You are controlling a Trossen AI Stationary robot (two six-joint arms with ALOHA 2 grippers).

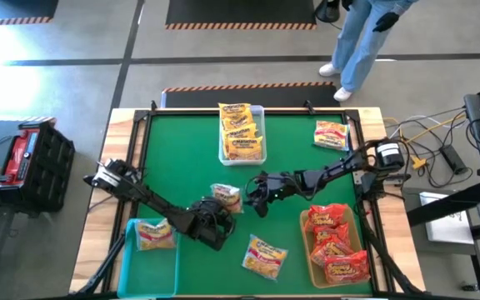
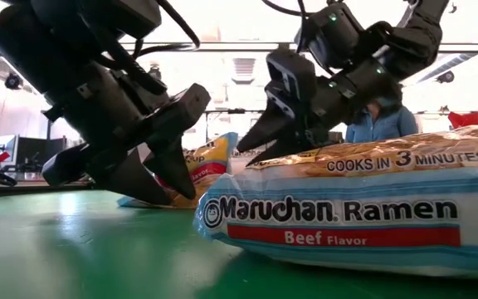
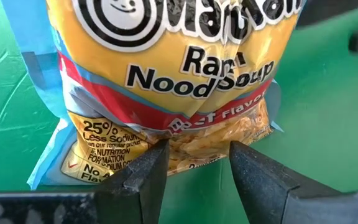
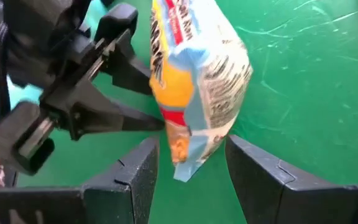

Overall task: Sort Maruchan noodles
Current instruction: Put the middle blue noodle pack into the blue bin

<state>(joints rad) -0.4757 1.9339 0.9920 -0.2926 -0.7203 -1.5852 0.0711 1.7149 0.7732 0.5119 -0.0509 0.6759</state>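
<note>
Yellow-and-blue Maruchan packet [image 1: 226, 197] is standing tilted mid-tabletop [image 1: 298, 158], between both tools. Left tool [image 1: 220, 218] is at its lower edge, fingers [image 3: 143, 180] part open, not pinching the crinkled plastic. Right tool [image 1: 257, 200] is sitting just beside it, jaws spread either side of the packet's end (contact there: can't tell). Another yellow-blue beef packet [image 1: 266, 256] is lying flat near the front edge, one more [image 1: 154, 235] is sitting in the teal bin [image 1: 132, 267]. Yellow-orange packets [image 1: 242, 129] are lying in the clear bin [image 1: 257, 109], red ones [image 1: 333, 243] in the tan bin [image 1: 307, 243]. One packet [image 1: 331, 135] is lying loose at the back right.
</note>
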